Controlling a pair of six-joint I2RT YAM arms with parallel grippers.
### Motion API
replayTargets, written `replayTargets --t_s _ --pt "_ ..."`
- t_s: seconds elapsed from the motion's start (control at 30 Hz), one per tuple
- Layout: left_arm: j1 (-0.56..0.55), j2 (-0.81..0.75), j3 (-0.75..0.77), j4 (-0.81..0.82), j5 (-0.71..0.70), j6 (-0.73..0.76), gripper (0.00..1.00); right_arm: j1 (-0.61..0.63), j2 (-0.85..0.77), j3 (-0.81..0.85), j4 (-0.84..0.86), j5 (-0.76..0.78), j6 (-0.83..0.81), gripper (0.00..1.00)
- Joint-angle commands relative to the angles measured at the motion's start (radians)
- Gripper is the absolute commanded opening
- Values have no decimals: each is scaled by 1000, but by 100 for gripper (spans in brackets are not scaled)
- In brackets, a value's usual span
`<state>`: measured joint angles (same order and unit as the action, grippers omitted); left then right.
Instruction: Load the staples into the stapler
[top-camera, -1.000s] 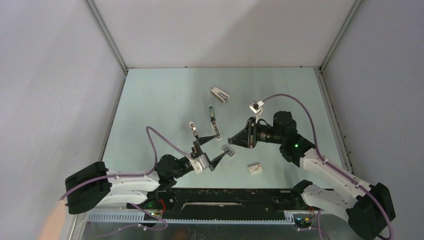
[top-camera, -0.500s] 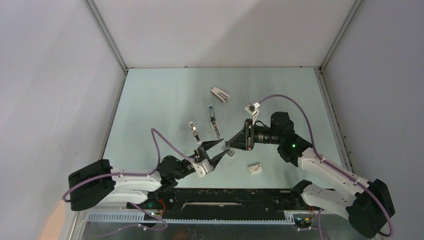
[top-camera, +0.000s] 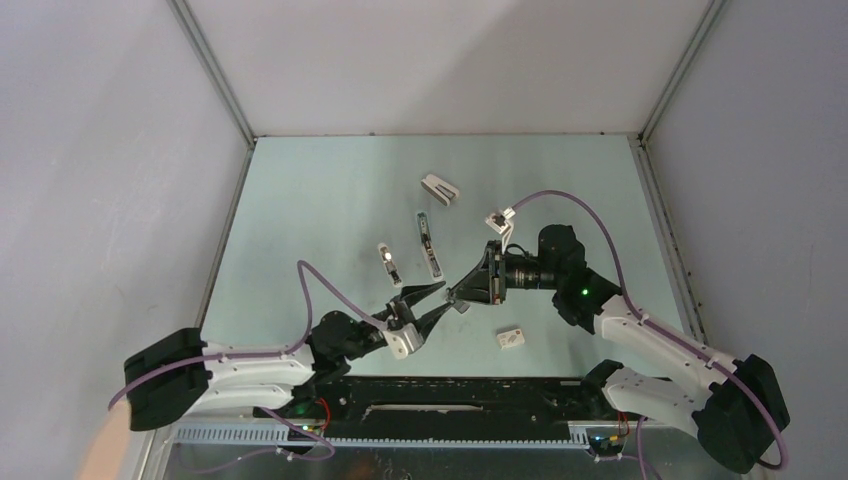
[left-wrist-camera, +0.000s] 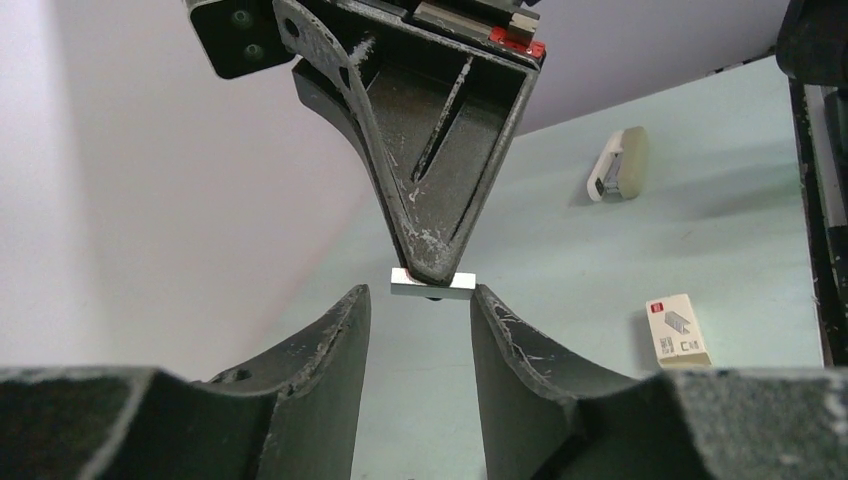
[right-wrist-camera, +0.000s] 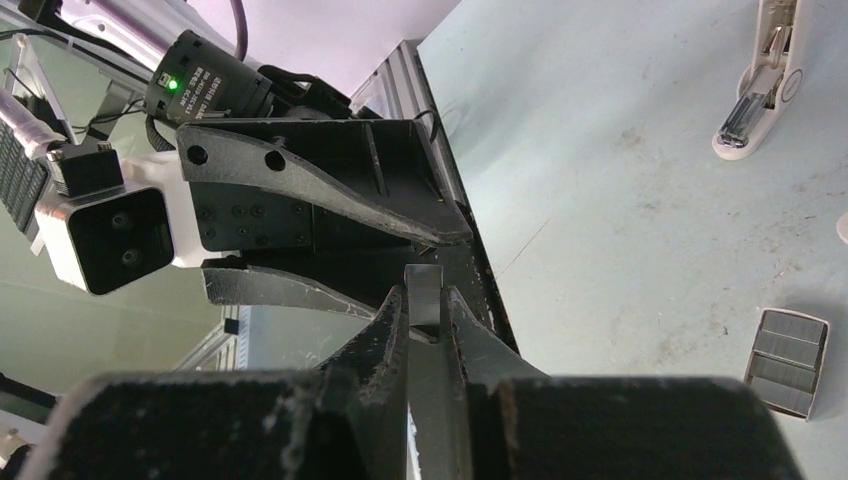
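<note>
Black grippers, left (left-wrist-camera: 420, 300) and right (right-wrist-camera: 424, 303), both scuffed whitish at the tips; silver-grey staples (left-wrist-camera: 432, 283); a pale mint-green table (top-camera: 320, 200). The left arm (top-camera: 250, 365) and right arm (top-camera: 655, 340) are white with black joints, their cables (top-camera: 570, 195) mauve, a green light (top-camera: 583, 293) on the right one. The stapler (top-camera: 428, 243) is grey-green. At 12 o'clock from it, a white wedge stapler (top-camera: 438, 189); at 5 o'clock, a white box (top-camera: 511, 339) marked red. A spare staple block (right-wrist-camera: 788, 362) is ribbed grey.

Pale table (top-camera: 320, 200) with stapler (top-camera: 428, 245), staples (right-wrist-camera: 790, 360), white box (top-camera: 511, 339).
</note>
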<state>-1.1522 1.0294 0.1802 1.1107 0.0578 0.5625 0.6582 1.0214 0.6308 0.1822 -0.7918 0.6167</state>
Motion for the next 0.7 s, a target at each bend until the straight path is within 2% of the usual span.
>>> replayTargets --t_s 0.0,0.67 --pt "-7 -51 34 -61 22 41 45 7 11 0 51 -32 -21 12" --pt "-30 -104 42 -102 32 60 38 23 45 1 83 -53 -16 12"
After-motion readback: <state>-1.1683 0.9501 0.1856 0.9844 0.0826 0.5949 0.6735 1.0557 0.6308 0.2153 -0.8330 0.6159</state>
